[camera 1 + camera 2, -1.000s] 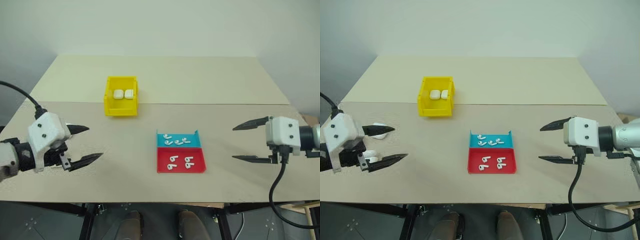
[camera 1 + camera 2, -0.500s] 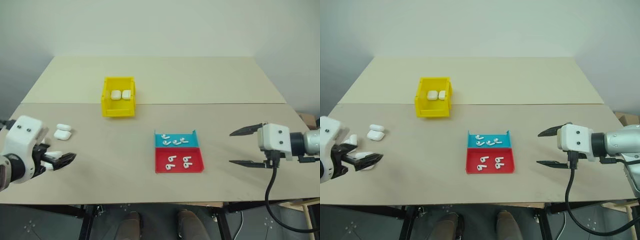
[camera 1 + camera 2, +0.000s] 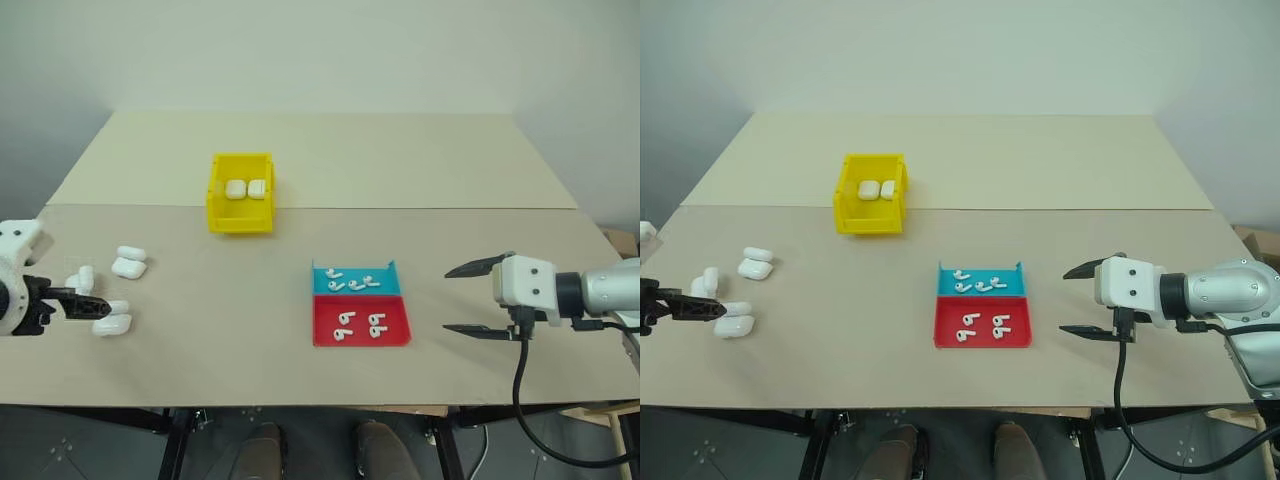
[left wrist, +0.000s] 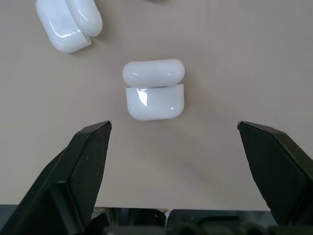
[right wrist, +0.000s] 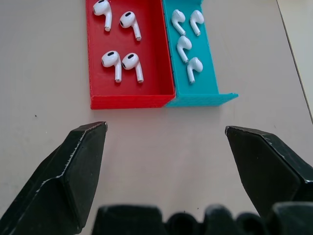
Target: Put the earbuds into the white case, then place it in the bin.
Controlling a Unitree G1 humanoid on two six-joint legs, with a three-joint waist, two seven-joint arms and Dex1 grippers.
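Note:
Several white earbuds lie in a teal tray (image 3: 357,280) and a red tray (image 3: 360,323) at the table's middle; the earbuds (image 5: 122,66) also show close up in the right wrist view. Three white cases (image 3: 128,263) lie at the left of the table. One white case (image 4: 154,96) lies with its lid open just ahead of my left gripper (image 4: 173,126), which is open and above the table with nothing in it. At the table's left edge the left gripper (image 3: 92,304) hangs among the cases. My right gripper (image 3: 466,299) is open, right of the trays. The yellow bin (image 3: 240,218) stands behind.
Two white cases (image 3: 246,189) rest inside the bin. The table (image 3: 330,160) has a seam across it just behind the bin's front. Bare tabletop lies between the cases at the left and the trays.
My left gripper has swung out to the left and rolled over, uncovering the cases on the table. My right gripper has sunk a little and come closer to the trays.

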